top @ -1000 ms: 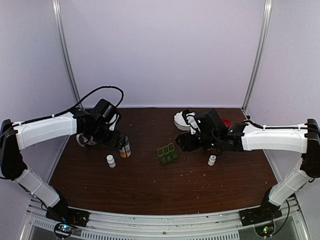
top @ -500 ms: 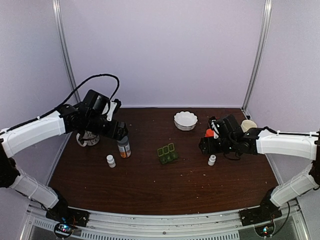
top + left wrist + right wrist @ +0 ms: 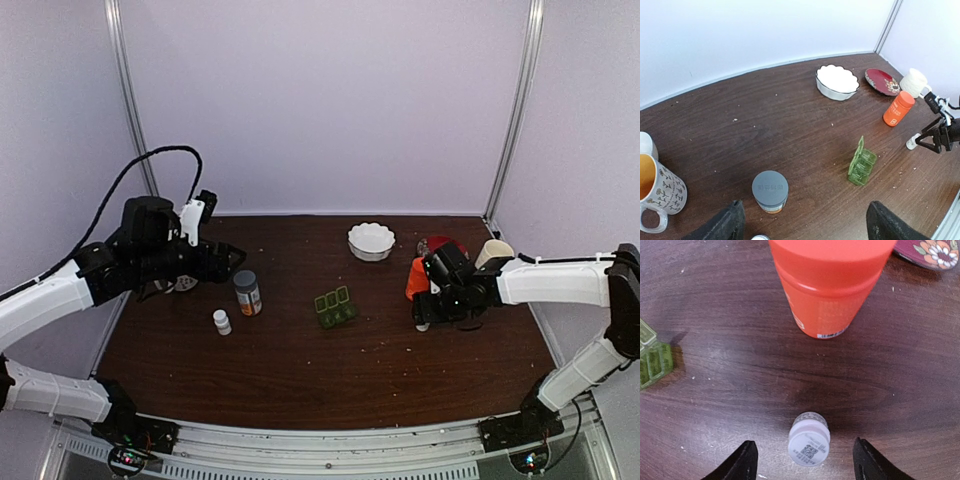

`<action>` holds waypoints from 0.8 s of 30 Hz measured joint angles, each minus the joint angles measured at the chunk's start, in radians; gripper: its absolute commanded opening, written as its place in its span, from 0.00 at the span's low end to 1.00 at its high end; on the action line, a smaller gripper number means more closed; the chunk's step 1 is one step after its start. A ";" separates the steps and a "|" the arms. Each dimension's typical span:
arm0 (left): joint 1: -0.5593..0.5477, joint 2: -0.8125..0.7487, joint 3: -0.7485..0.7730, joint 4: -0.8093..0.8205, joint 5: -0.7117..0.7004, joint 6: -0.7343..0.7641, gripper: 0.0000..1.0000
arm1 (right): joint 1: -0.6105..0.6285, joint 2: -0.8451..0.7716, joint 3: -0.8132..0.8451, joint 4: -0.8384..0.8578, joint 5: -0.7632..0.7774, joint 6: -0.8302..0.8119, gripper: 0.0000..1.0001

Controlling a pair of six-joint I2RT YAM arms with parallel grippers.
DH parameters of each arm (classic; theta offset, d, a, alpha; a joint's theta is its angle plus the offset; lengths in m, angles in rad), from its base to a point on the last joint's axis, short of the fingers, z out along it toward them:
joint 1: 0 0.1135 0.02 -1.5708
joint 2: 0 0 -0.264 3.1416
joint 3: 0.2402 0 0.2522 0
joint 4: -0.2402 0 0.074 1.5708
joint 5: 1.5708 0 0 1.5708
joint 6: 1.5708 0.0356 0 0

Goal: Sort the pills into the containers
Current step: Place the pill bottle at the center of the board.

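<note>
The green pill box (image 3: 335, 307) stands mid-table with its lids up; it also shows in the left wrist view (image 3: 861, 161) and at the left edge of the right wrist view (image 3: 652, 360). Its cells look empty. Tiny whitish specks (image 3: 735, 120) lie scattered on the wood; I cannot tell which are pills. My left gripper (image 3: 228, 256) is open and empty, raised left of the box, and its fingers (image 3: 725, 224) frame the bottom of its wrist view. My right gripper (image 3: 804, 460) is open, with its jaws on either side of a small white bottle (image 3: 809, 446) and apart from it.
A grey-capped labelled bottle (image 3: 246, 292) and a second small white bottle (image 3: 221, 321) stand left of the box. An orange bottle (image 3: 418, 278), a white bowl (image 3: 371, 241), a red plate (image 3: 882, 81) and a cream cup (image 3: 495, 251) stand at back right. A patterned mug (image 3: 660, 192) is at the far left.
My left gripper has drawn back up, away from the grey-capped bottle. My right gripper has moved right from the pill box to over the small white bottle.
</note>
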 measured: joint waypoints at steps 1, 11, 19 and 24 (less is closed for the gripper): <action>0.000 -0.009 -0.004 0.007 0.001 0.002 0.88 | -0.001 0.009 0.000 -0.002 -0.001 0.004 0.63; 0.000 -0.023 -0.010 0.049 0.006 0.011 0.87 | -0.005 0.041 -0.002 -0.001 -0.009 0.012 0.38; 0.000 -0.024 -0.012 0.051 0.005 0.012 0.87 | -0.005 0.057 0.003 -0.005 -0.013 0.002 0.22; 0.000 -0.024 -0.012 0.051 0.027 0.018 0.87 | 0.010 0.055 0.025 -0.007 -0.038 -0.051 0.22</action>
